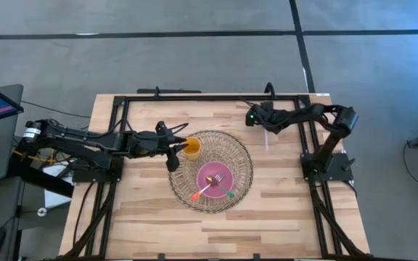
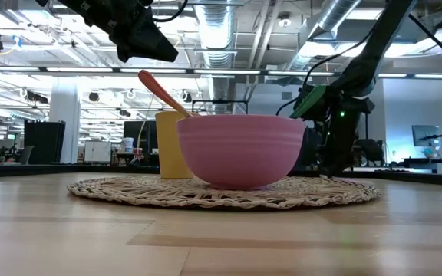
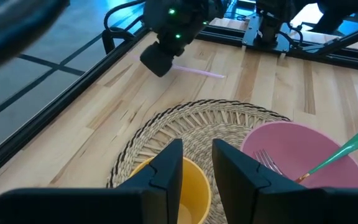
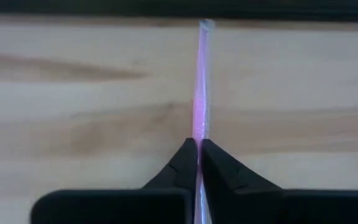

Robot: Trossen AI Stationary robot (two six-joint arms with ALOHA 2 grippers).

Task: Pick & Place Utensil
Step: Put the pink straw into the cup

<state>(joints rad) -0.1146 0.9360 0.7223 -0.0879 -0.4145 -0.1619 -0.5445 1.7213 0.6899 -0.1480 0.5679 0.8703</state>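
Note:
A thin pink straw (image 4: pixel 202 81) lies on the wood table near its far right corner (image 1: pixel 267 138). My right gripper (image 4: pixel 198 146) is shut on it. A round woven mat (image 1: pixel 242 156) carries a yellow cup (image 1: pixel 191 148) and a pink bowl (image 1: pixel 212 176). In the bowl, a fork and a spoon with an orange (image 1: pixel 197 195) and a green handle (image 3: pixel 347 149) lean on the rim. My left gripper (image 3: pixel 197 155) hovers open well above the cup's rim (image 3: pixel 194 174), touching nothing. My right gripper pinches the pink straw between its two fingertips (image 4: pixel 188 155), at a point near one end (image 4: pixel 199 127). The fingers slant down onto the table and lie along the straw. The rest of the straw (image 3: pixel 197 71) runs out ahead of them on the wood.
A black metal frame (image 1: pixel 194 96) borders the table's far and side edges, right behind the right gripper (image 1: pixel 252 116). Bare wood spreads between the mat and the near edge (image 1: pixel 209 232). The left arm (image 1: pixel 93 141) reaches in from the left edge.

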